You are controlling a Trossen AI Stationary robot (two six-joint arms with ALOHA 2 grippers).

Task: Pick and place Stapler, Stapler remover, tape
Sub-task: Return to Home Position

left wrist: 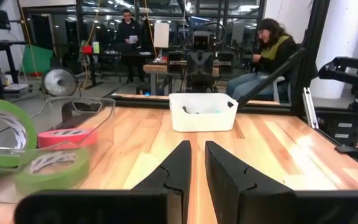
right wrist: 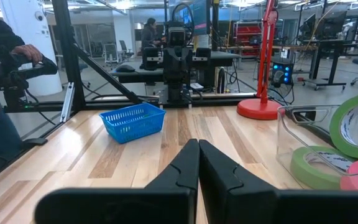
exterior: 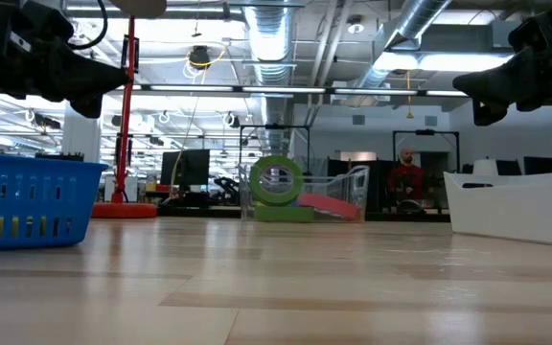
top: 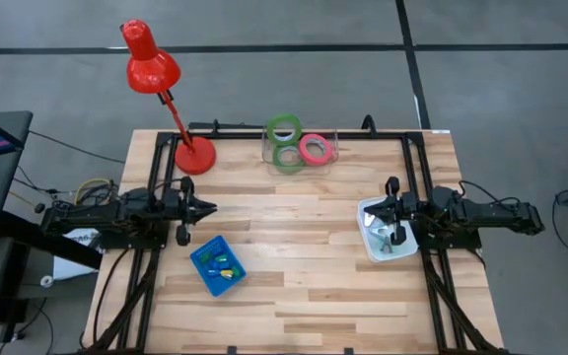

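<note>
The wooden table lies under me, with a red desk lamp at its far left. My left gripper hovers over the table's left side, its fingers a narrow gap apart and holding nothing. My right gripper hangs above the white bin on the right, its fingers pressed together and empty. The clear bin at the far edge holds the tape: one green ring upright, another green ring flat, and the pink-red ring leaning beside them. The blue bin near my left gripper holds small green, yellow and blue pieces.
</note>
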